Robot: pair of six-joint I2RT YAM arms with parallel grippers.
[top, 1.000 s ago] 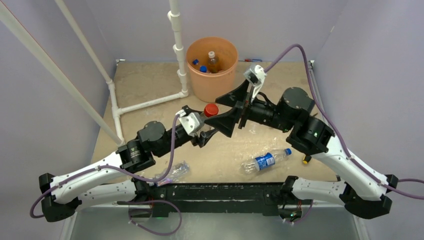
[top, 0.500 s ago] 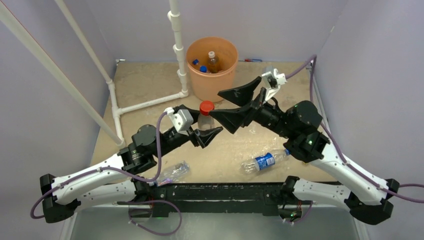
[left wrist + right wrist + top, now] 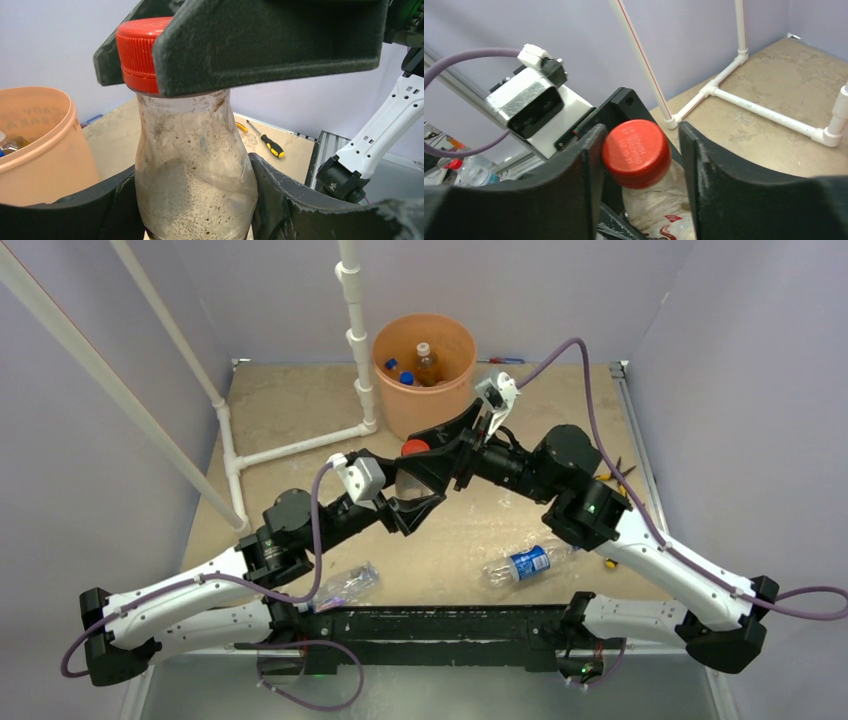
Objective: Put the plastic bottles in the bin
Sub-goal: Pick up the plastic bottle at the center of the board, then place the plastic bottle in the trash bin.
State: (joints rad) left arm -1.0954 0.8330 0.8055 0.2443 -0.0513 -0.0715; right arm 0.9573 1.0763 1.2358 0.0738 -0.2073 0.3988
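While the left gripper [image 3: 195, 205] is clamped on the body of a bottle [image 3: 195, 165] with a red cap [image 3: 636, 152] and holds it upright above the middle of the table [image 3: 290, 405], the right gripper [image 3: 639, 145] reaches in from the right at the height of the cap. Its jaws stand apart around the cap: one finger [image 3: 591, 150] seems to touch it, and a small gap shows before the other one. This bottle looks dirty inside and it is a little nearer than the bin [image 3: 425, 405], which stands at the far side beside a white pipe frame [image 3: 355, 340]. Some bottles [image 3: 427, 362] are already in the bin. Two more lie on the table near the arm bases, a Pepsi bottle [image 3: 528, 562] on the right and a clear one [image 3: 348, 585] on the left. A screwdriver [image 3: 270, 145] lies at the right edge.
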